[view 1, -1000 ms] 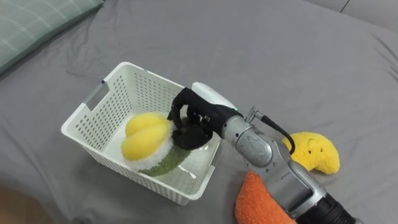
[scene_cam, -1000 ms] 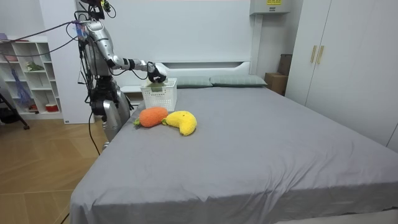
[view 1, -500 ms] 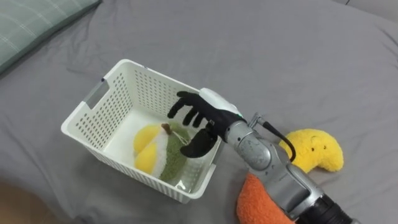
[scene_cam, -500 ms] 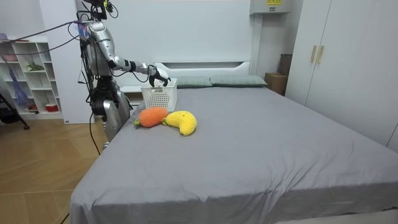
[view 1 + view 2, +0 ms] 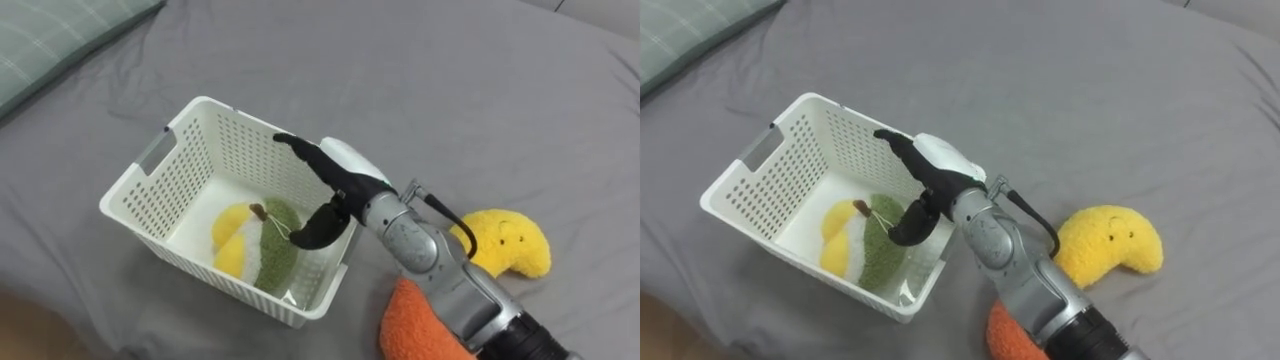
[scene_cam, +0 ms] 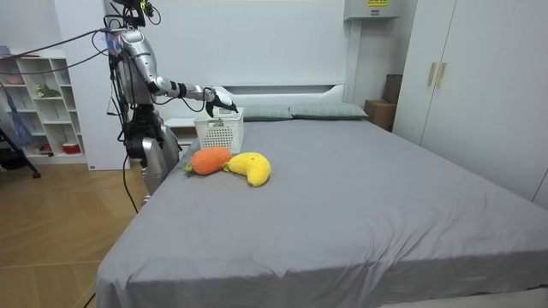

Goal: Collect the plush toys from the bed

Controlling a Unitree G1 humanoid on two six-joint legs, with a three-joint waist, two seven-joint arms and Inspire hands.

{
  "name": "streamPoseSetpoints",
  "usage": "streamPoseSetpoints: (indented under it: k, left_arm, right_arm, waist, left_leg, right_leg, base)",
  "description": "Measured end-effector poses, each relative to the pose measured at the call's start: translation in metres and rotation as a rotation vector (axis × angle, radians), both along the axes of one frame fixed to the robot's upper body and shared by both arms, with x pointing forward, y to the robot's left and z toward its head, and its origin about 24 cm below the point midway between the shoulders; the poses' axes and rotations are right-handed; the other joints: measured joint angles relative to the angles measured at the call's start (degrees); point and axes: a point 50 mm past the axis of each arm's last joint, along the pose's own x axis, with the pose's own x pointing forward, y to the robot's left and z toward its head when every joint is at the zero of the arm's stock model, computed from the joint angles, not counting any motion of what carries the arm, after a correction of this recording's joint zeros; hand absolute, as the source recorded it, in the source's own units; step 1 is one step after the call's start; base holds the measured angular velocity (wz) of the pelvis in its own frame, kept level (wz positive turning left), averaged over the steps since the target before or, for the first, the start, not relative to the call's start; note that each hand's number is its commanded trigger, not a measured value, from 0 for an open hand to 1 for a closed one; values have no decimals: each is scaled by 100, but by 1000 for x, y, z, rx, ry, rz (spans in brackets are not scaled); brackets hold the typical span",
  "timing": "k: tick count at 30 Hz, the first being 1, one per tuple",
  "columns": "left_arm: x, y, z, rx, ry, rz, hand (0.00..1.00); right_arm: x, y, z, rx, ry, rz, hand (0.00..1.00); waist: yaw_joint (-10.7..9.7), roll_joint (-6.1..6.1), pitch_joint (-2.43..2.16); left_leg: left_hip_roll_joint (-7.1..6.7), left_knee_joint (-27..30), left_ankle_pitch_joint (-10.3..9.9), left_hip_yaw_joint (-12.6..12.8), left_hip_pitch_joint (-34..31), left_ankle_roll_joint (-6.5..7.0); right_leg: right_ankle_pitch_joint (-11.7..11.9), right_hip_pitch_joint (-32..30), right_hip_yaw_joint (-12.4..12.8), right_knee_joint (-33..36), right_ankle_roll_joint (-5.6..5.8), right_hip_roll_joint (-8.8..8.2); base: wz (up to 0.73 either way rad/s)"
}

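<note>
- Grey bed (image 6: 342, 197): the robot stands beside it, right arm reaching out.
- White basket (image 5: 190, 160) on the bed, yellow-green plush (image 5: 265, 245) lying inside.
- Yellow plush (image 5: 505, 245) and orange plush (image 5: 420, 325) lie just beside the basket.
- Right hand (image 5: 335, 185) over the basket's rim, fingers splayed wide, empty.

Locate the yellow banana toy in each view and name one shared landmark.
Left eye view: yellow banana toy, far right.
Right eye view: yellow banana toy, right of centre.
Room view: yellow banana toy, left of centre, beside the orange toy.
Shared landmark: the white basket.
</note>
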Motion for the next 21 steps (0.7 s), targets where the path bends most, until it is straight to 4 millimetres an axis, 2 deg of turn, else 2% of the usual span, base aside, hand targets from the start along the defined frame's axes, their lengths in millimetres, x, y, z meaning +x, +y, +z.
streamPoseSetpoints:
  k: [6, 11, 14, 17, 18, 19, 21]
  left_arm:
    - [1, 3, 1, -2, -2, 36, 0]
    - [2, 4, 1, -5, -16, 49, 0]
    - [3, 6, 2, -6, -36, 66, 0]
    - [-1, 6, 2, -7, -30, 79, 0]
    - [-2, 6, 1, -8, -28, 85, 0]
    - [-2, 6, 2, -7, -30, 86, 0]
    - [-3, 7, 2, -5, -36, 97, 0]
  right_arm:
    - [5, -7, 18, 64, -62, -42, 0]
    - [8, -13, 29, 140, -105, -66, 0]
    - [9, -19, 31, 150, -114, -88, 0]
    - [9, -28, 41, 217, -151, -136, 0]
    - [7, -33, 43, 251, -171, -165, 0]
    - [5, -39, 44, 268, -190, -198, 0]
    - [3, -47, 43, 283, -205, -240, 0]
  waist:
    - [-48, 15, 4]
    - [-165, 83, 34]
    - [-247, 106, 18]
    - [-429, 160, -10]
    - [-500, 220, -15]
    - [-560, 248, -49]
    - [-635, 318, -59]
  left_leg:
    - [2, 51, -3, 5, -1, 2]
    - [0, 50, -2, 16, 71, 2]
    - [1, 34, -3, 22, 117, 3]
    - [-4, 40, -3, 21, 154, 5]
    - [-4, 31, -5, 27, 184, 7]
    - [-4, 24, -5, 32, 206, 8]
    - [6, -12, -5, 107, 280, 7]
  right_leg:
    - [0, 23, 11, 3, 0, -2]
    - [0, 86, 58, 6, 0, -1]
    - [0, 112, 92, 6, 0, 4]
    - [0, 153, 92, 9, 0, -2]
    - [0, 171, 96, 7, 0, -4]
    - [0, 186, 108, 6, 0, -4]
    - [0, 213, 168, 11, 1, 1]
  base:
    - [0]
    - [-1]
    - [0]
    - [0]
    - [0]
    - [-4]
    - [-17]
